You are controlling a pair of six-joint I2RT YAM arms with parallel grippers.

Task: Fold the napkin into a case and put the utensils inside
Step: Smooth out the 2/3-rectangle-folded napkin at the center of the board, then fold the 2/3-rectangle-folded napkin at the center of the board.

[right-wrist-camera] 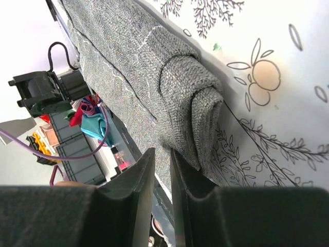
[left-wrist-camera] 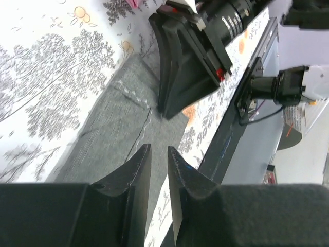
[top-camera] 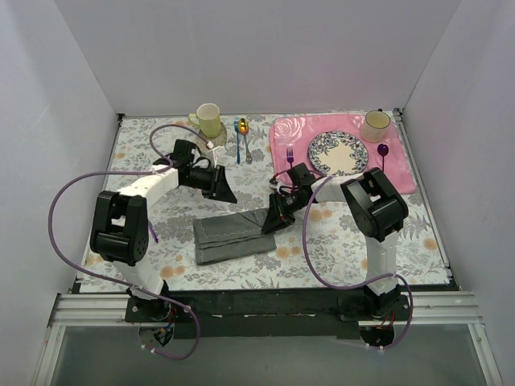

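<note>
Plain white walls (top-camera: 257,48) close in the floral-patterned desk (top-camera: 145,145) at its far, left and right edges. A metal rail (top-camera: 241,310) runs along its near edge. Even light.

Dark grey napkin (top-camera: 229,236) lies folded lengthwise, one end rolled.

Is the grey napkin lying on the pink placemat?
No, the napkin lies on the flowered tablecloth, apart from the pink placemat at the far right.
</note>
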